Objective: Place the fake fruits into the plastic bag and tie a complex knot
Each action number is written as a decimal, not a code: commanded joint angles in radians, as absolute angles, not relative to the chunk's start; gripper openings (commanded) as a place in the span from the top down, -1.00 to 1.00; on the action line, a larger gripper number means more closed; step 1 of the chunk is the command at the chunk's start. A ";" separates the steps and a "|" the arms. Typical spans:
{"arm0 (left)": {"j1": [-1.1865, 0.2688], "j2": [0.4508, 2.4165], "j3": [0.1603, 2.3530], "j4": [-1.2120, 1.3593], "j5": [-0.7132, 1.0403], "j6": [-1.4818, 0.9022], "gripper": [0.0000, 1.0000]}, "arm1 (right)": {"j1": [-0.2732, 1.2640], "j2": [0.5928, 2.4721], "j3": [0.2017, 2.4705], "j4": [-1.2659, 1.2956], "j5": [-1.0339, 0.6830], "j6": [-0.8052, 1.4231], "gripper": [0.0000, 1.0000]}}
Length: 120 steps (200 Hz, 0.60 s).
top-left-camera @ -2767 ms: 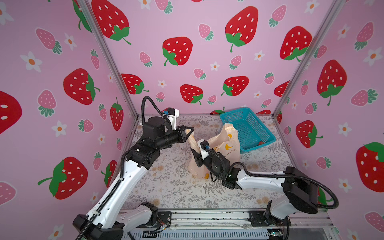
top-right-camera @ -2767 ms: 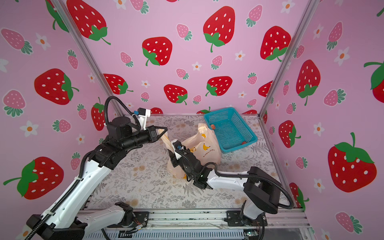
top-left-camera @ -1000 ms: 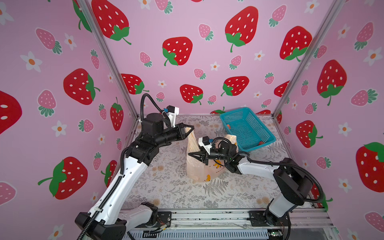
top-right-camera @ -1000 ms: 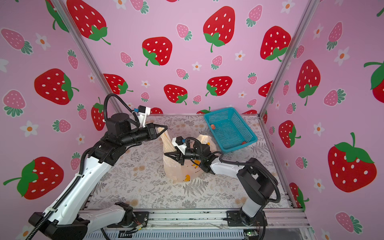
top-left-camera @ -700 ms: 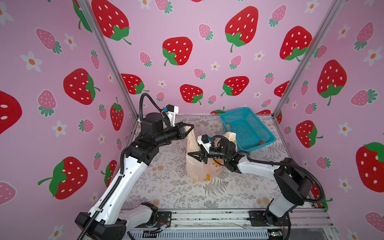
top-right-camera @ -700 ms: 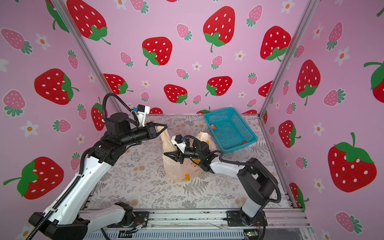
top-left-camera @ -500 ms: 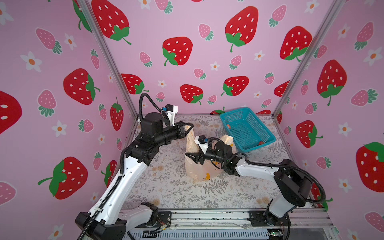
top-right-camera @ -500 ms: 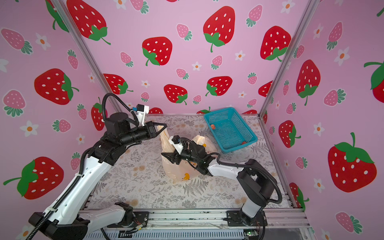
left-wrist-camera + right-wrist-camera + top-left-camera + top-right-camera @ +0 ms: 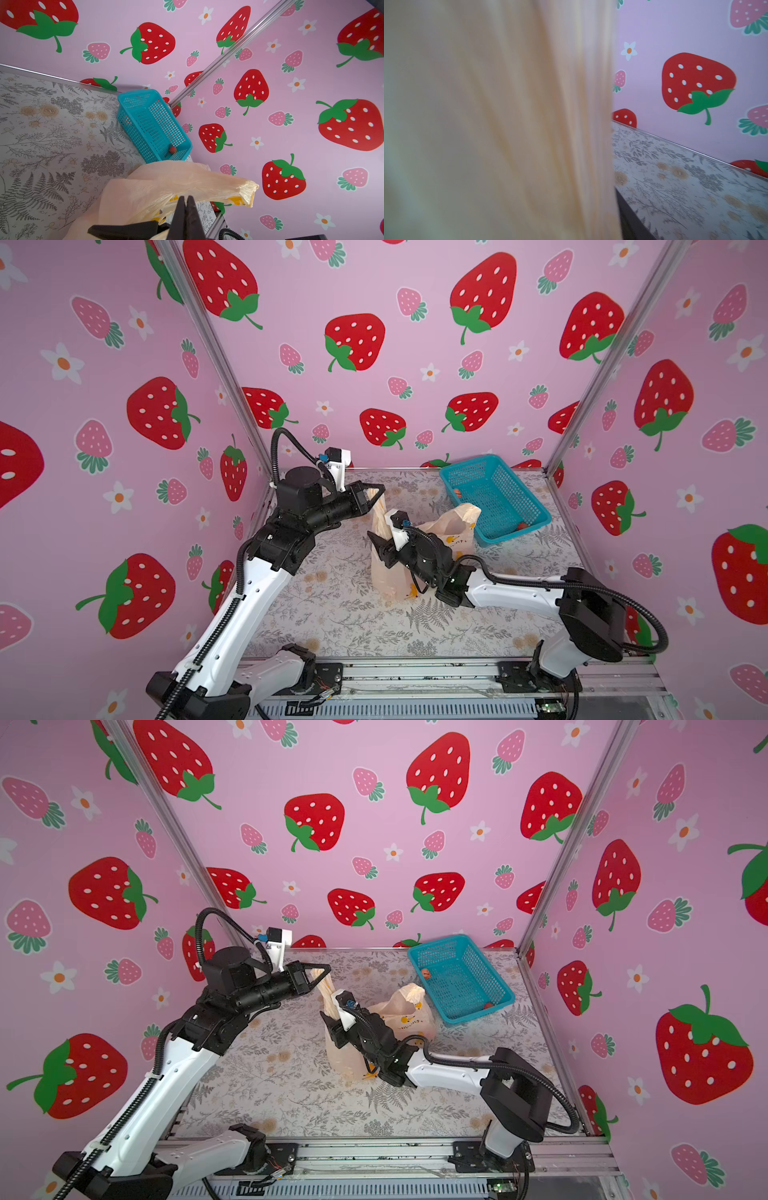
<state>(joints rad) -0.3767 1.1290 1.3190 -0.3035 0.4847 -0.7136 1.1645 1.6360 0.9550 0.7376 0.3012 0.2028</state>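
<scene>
The plastic bag (image 9: 386, 576) (image 9: 345, 1052) stands mid-table, peach with yellow bananas. My left gripper (image 9: 377, 492) (image 9: 185, 204) is shut on one handle and holds it stretched up. The other handle (image 9: 465, 512) (image 9: 239, 187) flops free toward the basket. My right gripper (image 9: 375, 540) (image 9: 328, 1022) presses against the stretched handle below the left gripper. Bag film (image 9: 488, 124) fills the right wrist view; only one dark finger (image 9: 629, 218) shows beside it. Two fake fruits lie in the basket: a red strawberry (image 9: 523, 526) (image 9: 172, 149) and a paler one (image 9: 457, 492) (image 9: 424, 972). Any fruits in the bag are hidden.
A blue mesh basket (image 9: 498, 502) (image 9: 461, 982) (image 9: 149, 124) stands at the back right corner, close behind the bag. Pink strawberry walls close the table on three sides. The right arm (image 9: 519, 597) lies low across the front right of the table.
My right gripper has stayed at the stretched handle under the left gripper. The left gripper has kept its hold in place.
</scene>
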 commanded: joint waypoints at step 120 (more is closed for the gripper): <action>-0.349 1.201 1.410 -0.349 0.501 -0.627 1.00 | 1.152 1.523 1.042 0.414 0.300 0.026 -0.72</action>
